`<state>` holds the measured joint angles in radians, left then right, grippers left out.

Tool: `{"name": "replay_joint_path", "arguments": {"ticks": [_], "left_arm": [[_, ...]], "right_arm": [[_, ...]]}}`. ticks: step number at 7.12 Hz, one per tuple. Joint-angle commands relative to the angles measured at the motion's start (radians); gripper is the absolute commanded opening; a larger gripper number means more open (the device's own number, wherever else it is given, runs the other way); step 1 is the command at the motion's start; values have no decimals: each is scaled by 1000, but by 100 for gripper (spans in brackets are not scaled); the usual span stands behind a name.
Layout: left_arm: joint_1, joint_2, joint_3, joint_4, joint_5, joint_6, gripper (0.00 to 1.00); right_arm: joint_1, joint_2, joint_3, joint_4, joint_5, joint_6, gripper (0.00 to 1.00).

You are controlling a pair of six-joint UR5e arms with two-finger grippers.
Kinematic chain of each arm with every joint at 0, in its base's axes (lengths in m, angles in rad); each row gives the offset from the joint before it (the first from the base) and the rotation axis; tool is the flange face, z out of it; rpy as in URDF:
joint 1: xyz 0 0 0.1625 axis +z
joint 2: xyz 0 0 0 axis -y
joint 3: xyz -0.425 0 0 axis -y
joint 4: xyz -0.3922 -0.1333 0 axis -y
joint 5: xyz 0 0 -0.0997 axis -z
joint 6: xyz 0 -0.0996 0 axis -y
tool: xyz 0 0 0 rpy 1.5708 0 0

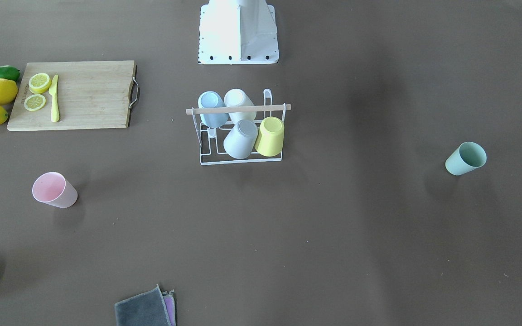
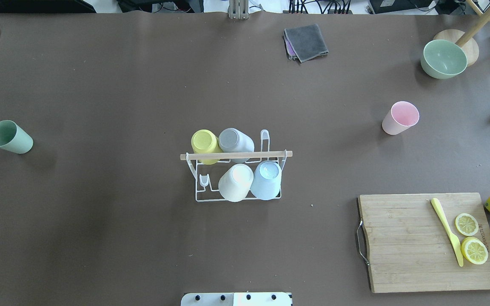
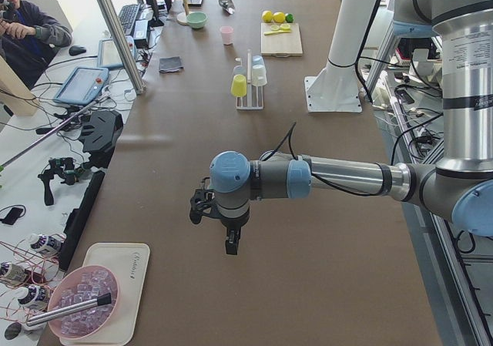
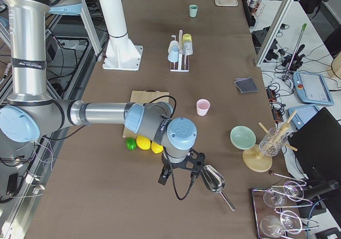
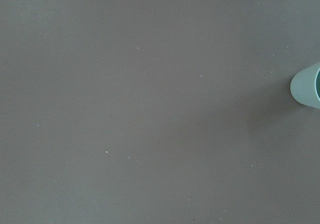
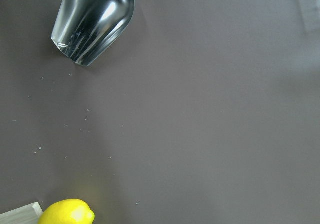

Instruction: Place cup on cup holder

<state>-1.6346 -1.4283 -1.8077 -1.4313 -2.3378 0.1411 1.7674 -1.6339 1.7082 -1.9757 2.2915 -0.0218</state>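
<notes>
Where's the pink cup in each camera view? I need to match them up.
Front-facing: pink cup, lower left.
Overhead: pink cup, upper right.
Exterior left: pink cup, top centre, far end.
Exterior right: pink cup, near centre.
Left wrist: not in it.
Right wrist: not in it.
Landmark: the cup holder, mid-table in all four exterior views.

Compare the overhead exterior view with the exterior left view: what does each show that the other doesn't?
Only the overhead view shows the green cup, alone on the left part of the table. Only the exterior left view shows the left gripper hanging over the table, a person seated beside it and a pink bowl at the near end. Both show the partly filled cup holder, the pink cup, the cutting board and the grey cloth.
</notes>
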Motion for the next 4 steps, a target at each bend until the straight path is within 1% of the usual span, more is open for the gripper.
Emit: {"name": "replay_joint_path", "arguments": {"ticks": [1, 4], "left_arm": [[-1, 18, 5, -4, -2, 0, 98], [1, 3, 21, -6, -2, -6, 98]], "right_arm": [[0, 8, -13, 20, 6, 8, 100], [0, 11, -12, 20, 14, 10, 100]]}}
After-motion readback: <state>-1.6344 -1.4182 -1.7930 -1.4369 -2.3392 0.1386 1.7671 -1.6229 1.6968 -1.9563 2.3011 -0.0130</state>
